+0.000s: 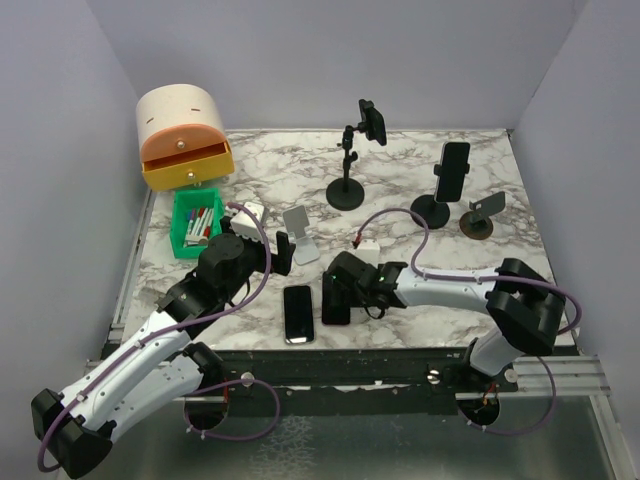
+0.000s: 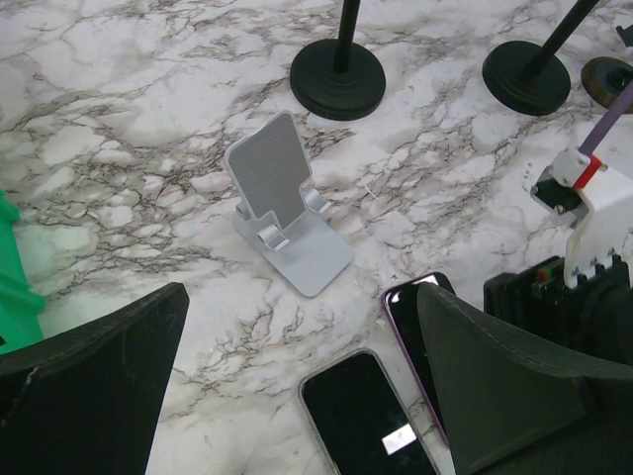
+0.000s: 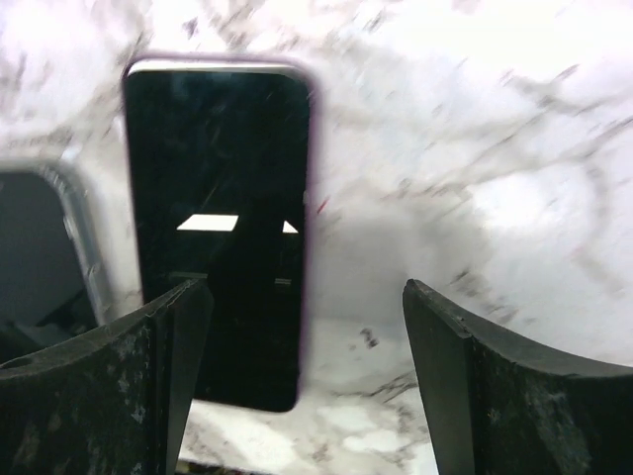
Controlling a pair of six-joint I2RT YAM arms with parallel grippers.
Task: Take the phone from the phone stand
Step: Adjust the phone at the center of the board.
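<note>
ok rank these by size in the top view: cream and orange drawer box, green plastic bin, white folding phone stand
Largest to smallest:
Cream and orange drawer box
Green plastic bin
White folding phone stand

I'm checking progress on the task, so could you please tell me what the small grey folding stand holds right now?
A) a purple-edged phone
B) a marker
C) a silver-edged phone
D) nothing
D: the grey stand is bare, while the purple-edged phone and the silver-edged phone lie flat on the table in front of it.
</note>
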